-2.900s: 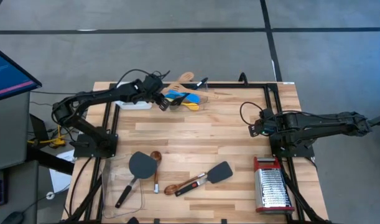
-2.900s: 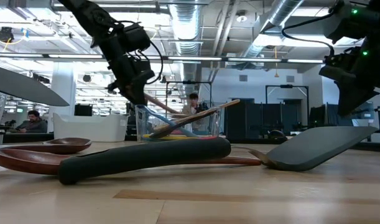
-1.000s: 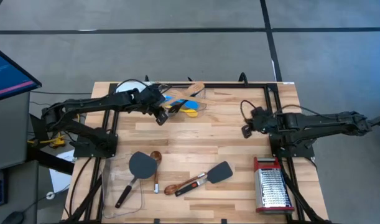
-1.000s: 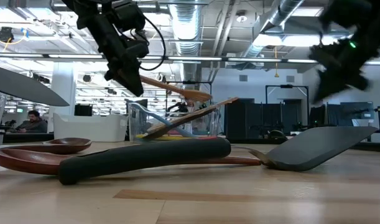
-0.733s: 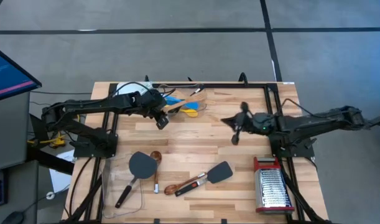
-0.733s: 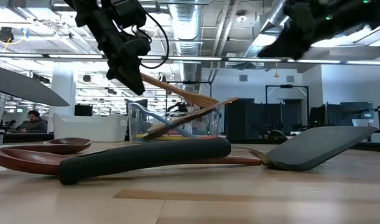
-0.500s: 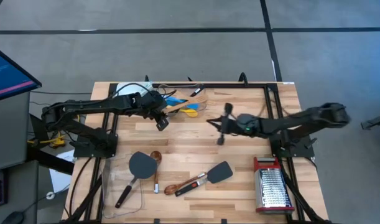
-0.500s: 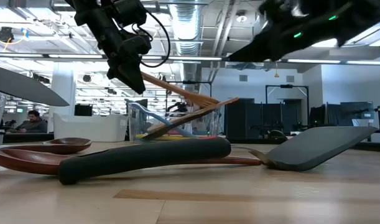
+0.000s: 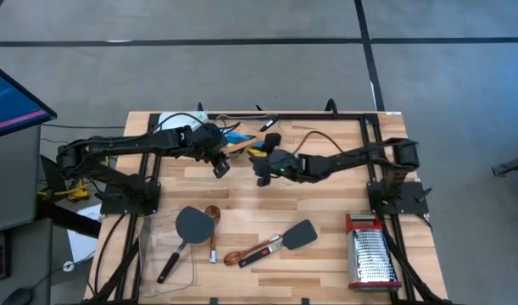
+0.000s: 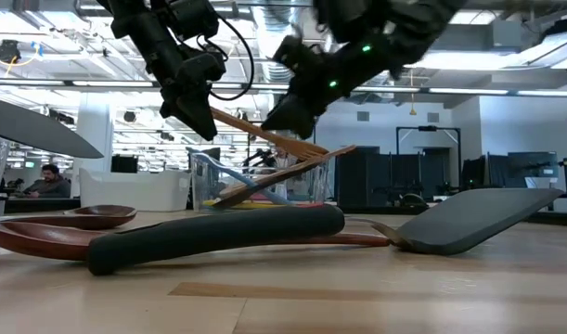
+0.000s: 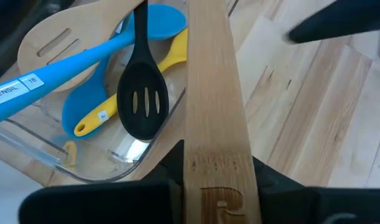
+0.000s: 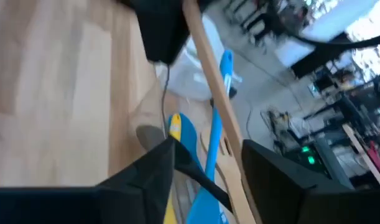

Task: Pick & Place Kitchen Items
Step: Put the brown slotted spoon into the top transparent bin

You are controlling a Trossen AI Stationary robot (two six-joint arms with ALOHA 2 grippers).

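Note:
My left gripper (image 9: 218, 161) (image 10: 201, 109) (image 11: 217, 168) is shut on a flat wooden spatula (image 11: 208, 74) (image 10: 264, 137) that slants out over a clear tub (image 9: 257, 146) (image 10: 207, 176) at the far middle of the table. In the tub lie blue spoons (image 11: 90, 56), a yellow spoon (image 11: 168, 59), a black slotted spoon (image 11: 140, 109) and a slotted wooden spatula (image 11: 59, 37). My right gripper (image 9: 260, 174) (image 10: 285, 113) (image 12: 208, 177) hovers open just right of the tub, holding nothing and facing the spatula (image 12: 208, 68). My left gripper pinches the wooden spatula's broad handle end (image 11: 217, 180) between its two fingers, one on each narrow edge. The fingers come slanting down from the table's left, and the spatula runs on along them. It is lifted off the table, its free end (image 10: 311, 147) lowest, above the tub's utensils.
At the near middle lie two grey spatulas (image 9: 191, 224) (image 9: 299, 234) and two wooden spoons (image 9: 213, 230) (image 9: 235, 257). A steel grater with red trim (image 9: 369, 254) lies near right. A white tray (image 9: 175, 125) sits behind my left arm. Bare wood lies between the tub and these.
My right gripper has swept fast from the table's right side toward the tub at the far middle, rolling as it went, and now hangs beside the held spatula. The wooden spatula's free end has risen a little from the tub; my left gripper has shifted sideways and risen a little.

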